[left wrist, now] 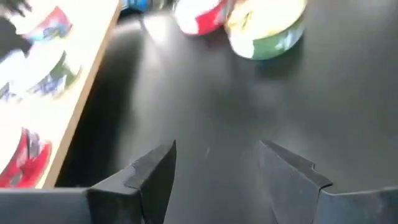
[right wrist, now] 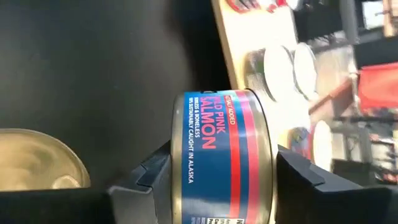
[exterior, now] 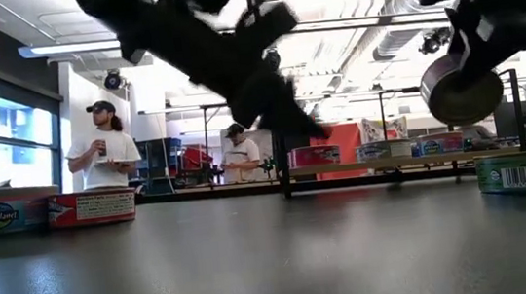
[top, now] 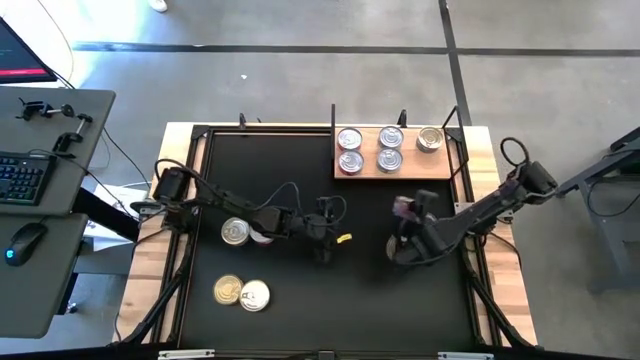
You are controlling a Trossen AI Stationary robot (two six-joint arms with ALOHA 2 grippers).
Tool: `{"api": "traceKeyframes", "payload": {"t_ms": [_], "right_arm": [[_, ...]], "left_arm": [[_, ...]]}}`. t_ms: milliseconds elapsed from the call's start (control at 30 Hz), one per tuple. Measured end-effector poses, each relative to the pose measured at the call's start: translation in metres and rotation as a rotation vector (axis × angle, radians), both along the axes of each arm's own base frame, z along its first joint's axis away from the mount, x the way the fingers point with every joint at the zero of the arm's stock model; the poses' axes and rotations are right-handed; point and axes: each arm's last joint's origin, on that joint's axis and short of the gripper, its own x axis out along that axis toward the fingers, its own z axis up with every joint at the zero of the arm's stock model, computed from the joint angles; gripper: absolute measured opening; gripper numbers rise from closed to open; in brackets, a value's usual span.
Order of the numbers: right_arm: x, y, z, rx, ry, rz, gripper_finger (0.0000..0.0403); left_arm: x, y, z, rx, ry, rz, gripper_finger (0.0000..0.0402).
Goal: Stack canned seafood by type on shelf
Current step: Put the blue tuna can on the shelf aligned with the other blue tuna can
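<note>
right claw [right wrist: 214,180] clamped across the flat top and bottom of a salmon can [right wrist: 221,155], lifted off the surface near the shelf [top: 398,166] | can: rigid, smooth, likely slippery, fairly dense; hold low across its width | left claw [left wrist: 217,180] apart, empty, mid-surface

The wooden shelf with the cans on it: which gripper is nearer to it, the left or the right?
The right. The right gripper, shut on a salmon can, is just in front of the shelf. The left gripper, open, is at mid-mat, farther away.
</note>
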Motion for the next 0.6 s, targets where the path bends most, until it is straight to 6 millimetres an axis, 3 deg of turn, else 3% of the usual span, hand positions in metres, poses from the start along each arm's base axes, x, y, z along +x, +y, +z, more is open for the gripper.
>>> {"api": "traceKeyframes", "payload": {"t_ms": [100, 233, 333, 600], "right_arm": [[-0.011, -0.010, -0.001, -0.070, 0.003, -0.082, 0.0174], [-0.020, -0.033, -0.008, -0.188, 0.007, -0.200, 0.0174], [-0.023, -0.053, -0.020, -0.248, 0.023, -0.263, 0.0174], [-0.008, -0.102, -0.037, -0.307, 0.024, -0.359, 0.0174]], "left_arm": [[-0.003, 0.001, -0.010, 0.008, 0.047, 0.004, 0.0213], [0.002, 0.000, 0.001, -0.014, -0.029, 0.009, 0.0213], [0.000, 0.000, -0.003, -0.011, -0.005, 0.008, 0.0213], [0.001, 0.000, -0.002, -0.013, -0.016, 0.008, 0.0213]]}}
